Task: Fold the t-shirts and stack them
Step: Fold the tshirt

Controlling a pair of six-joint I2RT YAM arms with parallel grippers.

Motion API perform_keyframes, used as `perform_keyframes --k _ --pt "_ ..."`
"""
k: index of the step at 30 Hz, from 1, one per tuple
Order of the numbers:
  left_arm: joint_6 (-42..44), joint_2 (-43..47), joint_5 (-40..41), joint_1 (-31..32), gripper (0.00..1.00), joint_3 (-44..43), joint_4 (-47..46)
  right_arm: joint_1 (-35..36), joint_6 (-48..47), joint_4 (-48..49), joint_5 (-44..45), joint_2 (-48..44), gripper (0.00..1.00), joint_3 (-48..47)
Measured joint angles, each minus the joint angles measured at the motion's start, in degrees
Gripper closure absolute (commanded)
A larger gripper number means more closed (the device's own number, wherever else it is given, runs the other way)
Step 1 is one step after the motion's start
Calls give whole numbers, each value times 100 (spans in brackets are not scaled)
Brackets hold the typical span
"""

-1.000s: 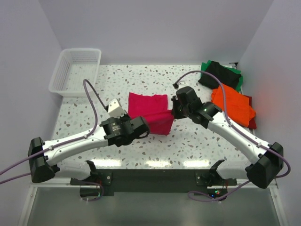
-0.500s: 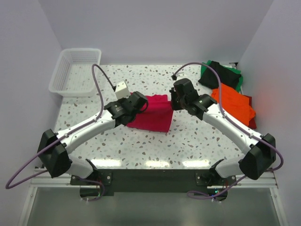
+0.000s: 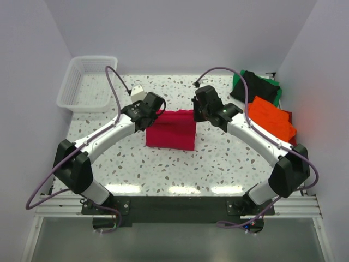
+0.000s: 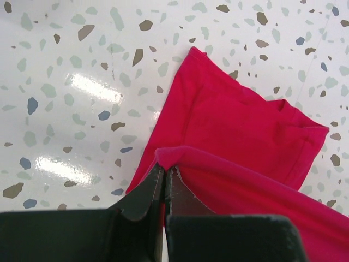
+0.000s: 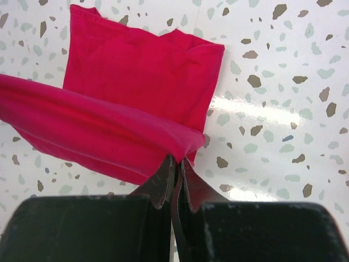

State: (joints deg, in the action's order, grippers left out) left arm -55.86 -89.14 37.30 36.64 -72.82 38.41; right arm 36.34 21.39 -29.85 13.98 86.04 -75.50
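1. Where it lies near the middle of the speckled desk (image 3: pixel 163 164), the crimson-pink t-shirt (image 3: pixel 170 130) shows as a folded rectangle. Its lower layer is flat on the surface and its upper layer is drawn over toward the far edge.
2. In the wrist views, the upper layer forms a taut fold (image 4: pixel 256 185) (image 5: pixel 92 131) raised above the flat layer and stretched between the two claws.
3. The left claw (image 4: pixel 164 169) has its jaws pressed nearly together on the left corner of that fold. In the top view it sits at the shirt's far left corner (image 3: pixel 156 111).
4. The right claw (image 5: pixel 175 161) is likewise pinched narrow on the right corner of the fold, at the shirt's far right corner (image 3: pixel 197 112).
5. Both arms reach forward from their bases at the near edge and lean inward, so the wrists face each other across the garment. A purple cable (image 3: pixel 112 82) arches above each forearm.
6. At the far right of the desk, well apart from the shirt, lies a heap of garments. An orange t-shirt (image 3: pixel 271 121) rests on a dark red t-shirt (image 3: pixel 290 143), and beyond them a black t-shirt (image 3: pixel 253 84) rests on a green t-shirt (image 3: pixel 277 94).
7. A white mesh basket (image 3: pixel 87 82) stands in the far left corner, beyond the left arm. Nothing lies between either claw and the cloth it grips.
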Motion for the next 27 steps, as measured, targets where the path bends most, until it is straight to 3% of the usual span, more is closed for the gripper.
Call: perform_keyframes --k 14,27 --pt "621 -625 -691 -610 100 -125 -619 -166 7 254 4 824 100 -334" --pt "953 -632 -1106 -837 100 -243 -872 -236 -2 227 2 839 100 -586"
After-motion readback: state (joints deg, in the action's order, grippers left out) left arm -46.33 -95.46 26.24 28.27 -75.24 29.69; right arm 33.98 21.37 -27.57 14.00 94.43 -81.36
